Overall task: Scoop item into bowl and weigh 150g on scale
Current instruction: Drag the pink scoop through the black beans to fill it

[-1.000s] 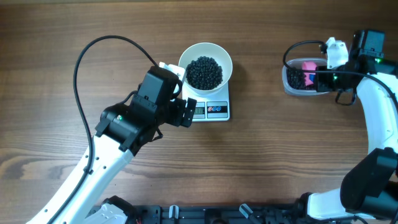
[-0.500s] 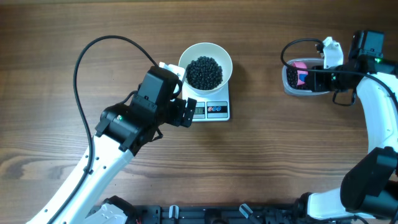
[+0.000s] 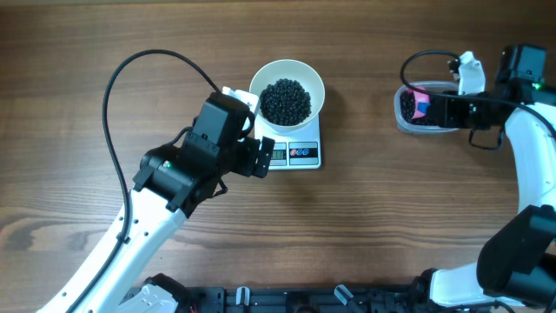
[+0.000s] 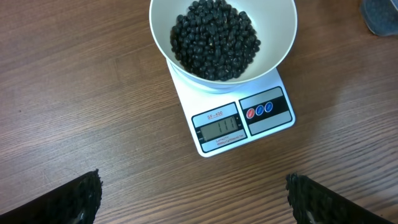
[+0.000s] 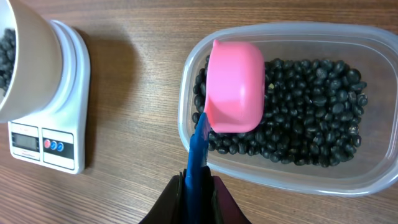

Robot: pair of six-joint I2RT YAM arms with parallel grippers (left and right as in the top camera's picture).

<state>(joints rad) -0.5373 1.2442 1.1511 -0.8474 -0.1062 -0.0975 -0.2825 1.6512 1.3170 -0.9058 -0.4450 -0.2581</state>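
The white bowl [image 3: 257, 83] stands on the scale [image 3: 295, 155] and holds a pile of the black item [image 3: 286, 101]. In the left wrist view, bowl [image 4: 283, 37], item [image 4: 214, 40] and scale [image 4: 242, 121] lie ahead of my left gripper [image 4: 196, 199]. It is open, with nothing between its fingers. My right gripper [image 5: 199, 183] is shut on the blue handle [image 5: 199, 149] of a pink scoop [image 5: 235, 87]. The scoop's cup sits over more of the item [image 5: 311, 124] in a clear tub [image 5: 373, 180].
The clear tub [image 3: 408, 129] stands at the far right of the wooden table, well apart from the scale. My left arm's black cable [image 3: 113, 87] loops over the table to the left of the bowl. The left gripper [image 3: 261, 156] hovers just left of the scale's display.
My right gripper has drawn slightly to the right, and the pink scoop has shifted inside the tub. The left arm, bowl and scale have not moved.
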